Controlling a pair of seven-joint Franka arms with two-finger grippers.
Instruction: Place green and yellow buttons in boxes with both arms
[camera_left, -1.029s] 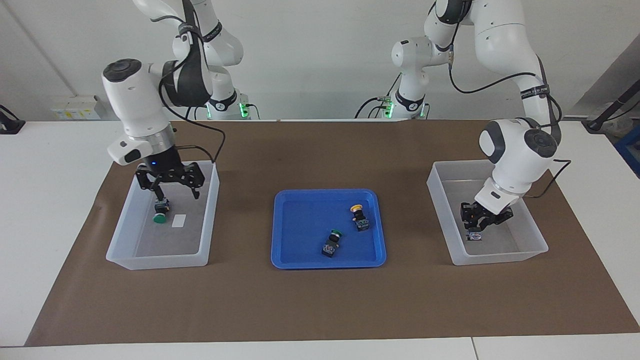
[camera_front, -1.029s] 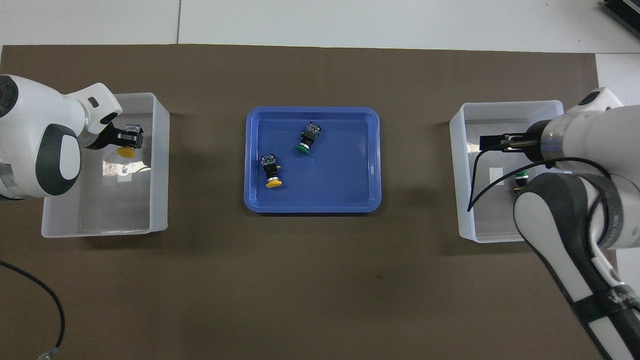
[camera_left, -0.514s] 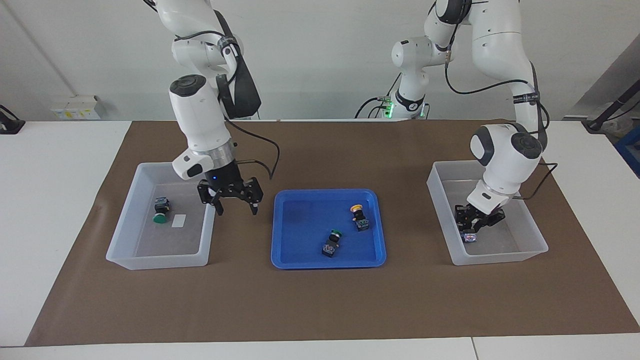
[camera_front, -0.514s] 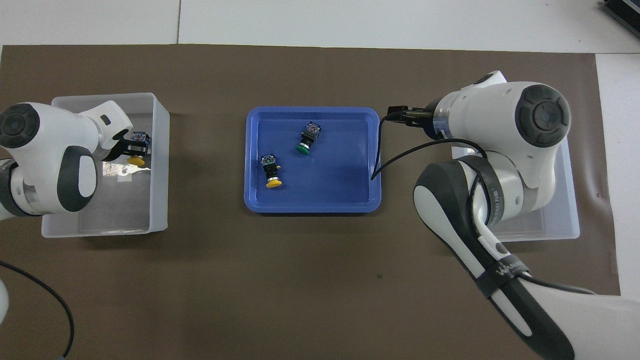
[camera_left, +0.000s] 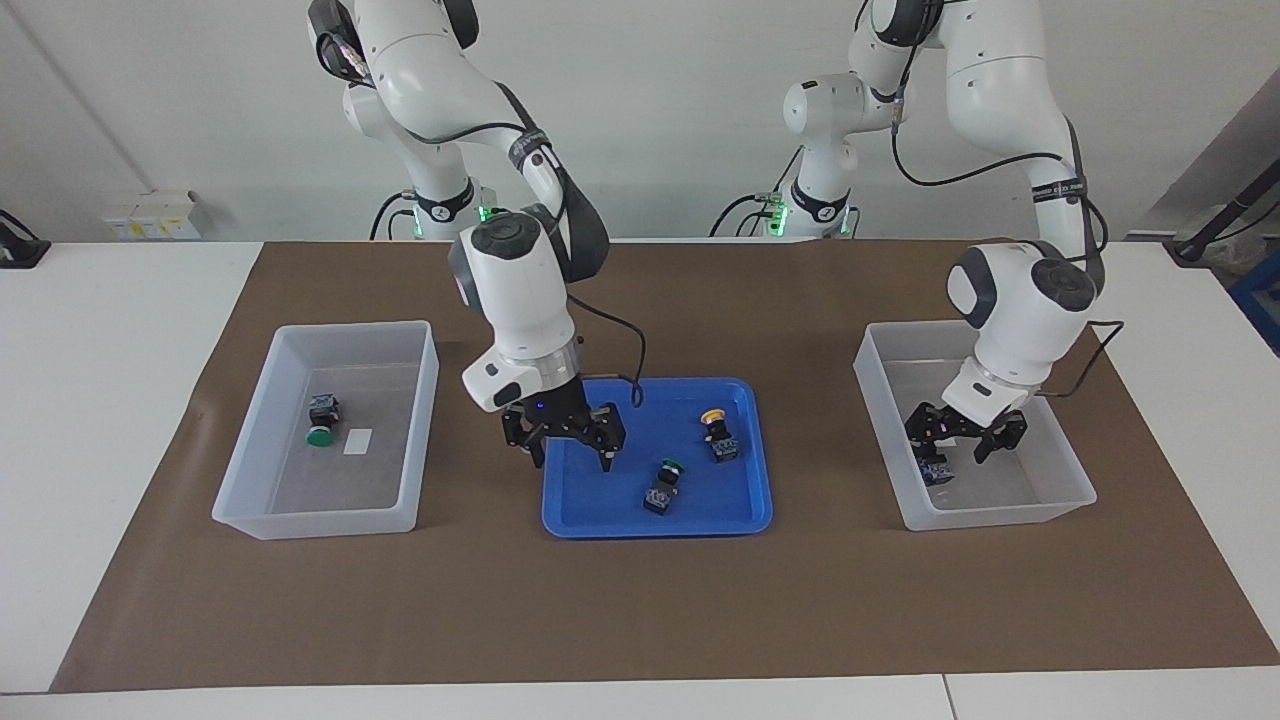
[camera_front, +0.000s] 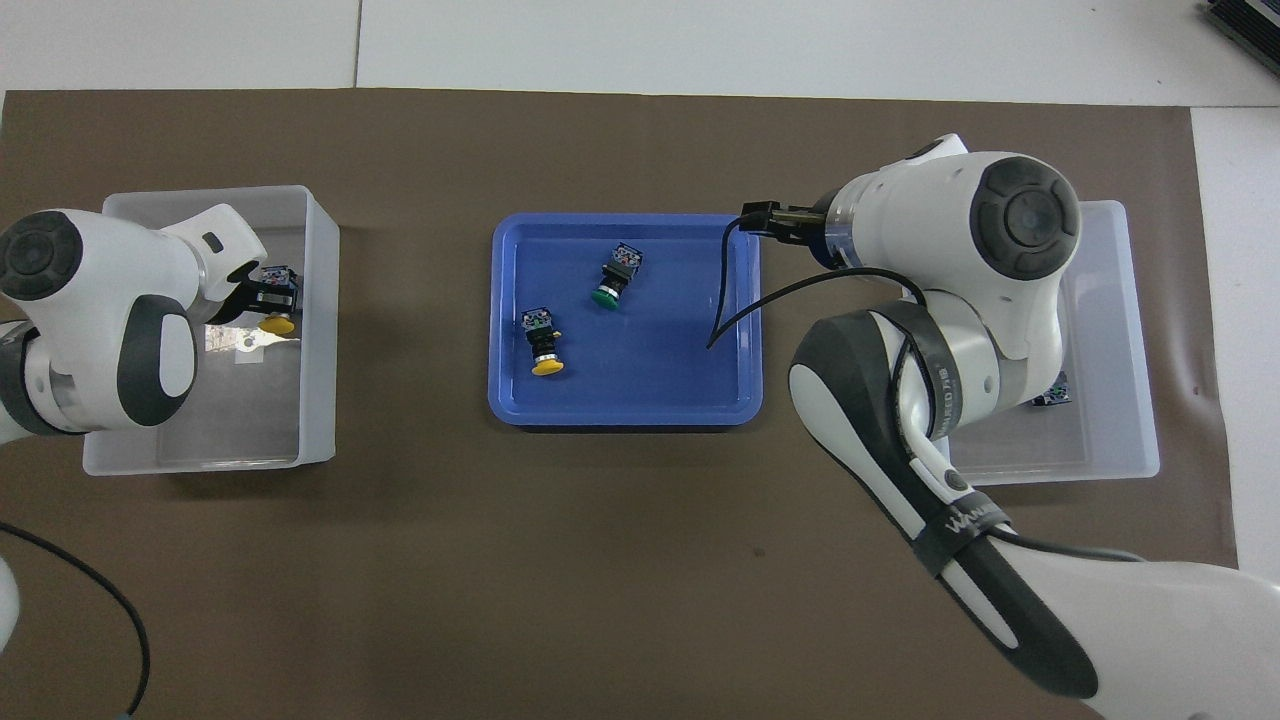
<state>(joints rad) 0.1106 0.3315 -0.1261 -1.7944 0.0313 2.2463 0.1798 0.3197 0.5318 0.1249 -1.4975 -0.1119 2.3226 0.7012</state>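
Buttons sit in 3 places on the worktop (camera_left: 640, 620). The right pincer (camera_left: 567, 447), fingers spread and empty, hangs over the blue tray (camera_left: 570, 515) at its end toward the right arm; a green button (camera_left: 662, 487) and a yellow button (camera_left: 718, 433) lie in that tray beside it. The left pincer (camera_left: 958, 440), also spread, is over a box (camera_left: 1000, 515), just above a second yellow button (camera_front: 272, 301) lying there. Another green button (camera_left: 321, 421) lies in the other box (camera_left: 320, 520).
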